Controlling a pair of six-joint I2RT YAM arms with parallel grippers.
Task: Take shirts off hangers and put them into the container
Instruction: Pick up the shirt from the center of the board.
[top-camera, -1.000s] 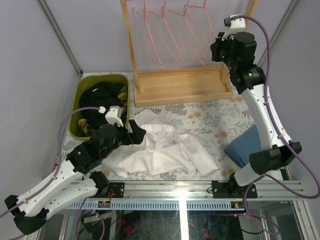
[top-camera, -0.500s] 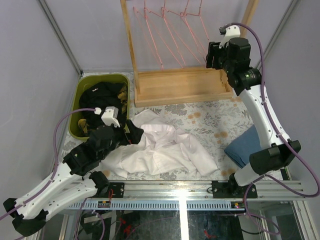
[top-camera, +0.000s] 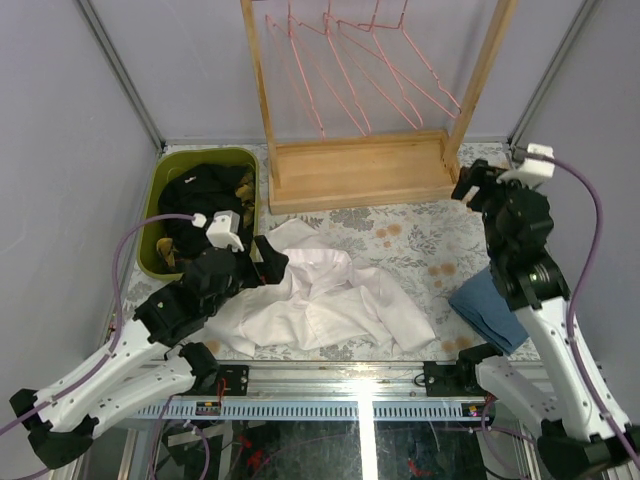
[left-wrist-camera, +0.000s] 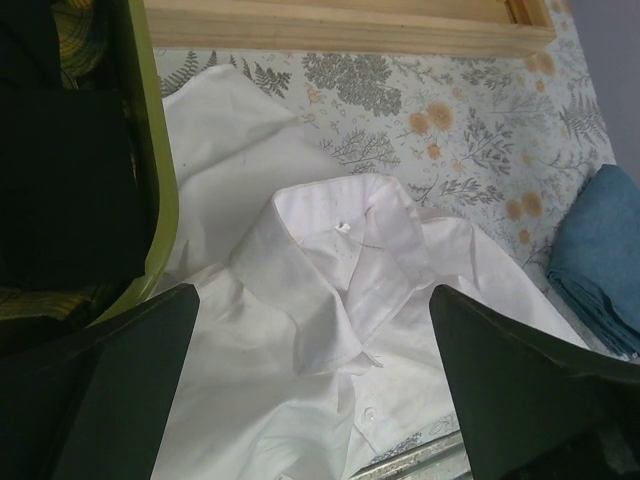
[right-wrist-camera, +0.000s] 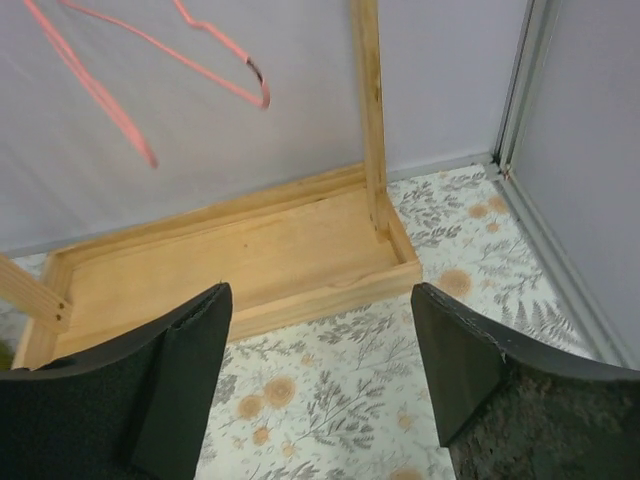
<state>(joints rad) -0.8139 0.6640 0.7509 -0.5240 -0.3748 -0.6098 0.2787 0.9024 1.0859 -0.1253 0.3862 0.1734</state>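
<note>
A white shirt (top-camera: 320, 300) lies crumpled on the flowered table, its collar (left-wrist-camera: 335, 255) facing up. My left gripper (top-camera: 268, 260) hovers open well above it, the collar between its wide fingers (left-wrist-camera: 312, 300). The olive-green container (top-camera: 158, 190) stands at the left with black shirts (top-camera: 205, 190) and a bit of yellow plaid (top-camera: 243, 184) inside; its rim (left-wrist-camera: 150, 150) borders the white shirt. Several pink hangers (top-camera: 340, 60) hang bare on the rack, one (right-wrist-camera: 150, 45) in the right wrist view. My right gripper (top-camera: 478, 182) is open and empty over the table (right-wrist-camera: 320, 295), near the rack's right post.
The wooden rack has a base tray (top-camera: 360, 170) at the back and an upright post (top-camera: 480, 75) close to my right gripper. A folded blue cloth (top-camera: 485, 300) lies at the right edge, also visible in the left wrist view (left-wrist-camera: 600, 250). Walls close in on three sides.
My right arm has swung down and right from the hangers at the rack's top to beside the post, still high, its jaws opening on the way. The left arm has barely shifted.
</note>
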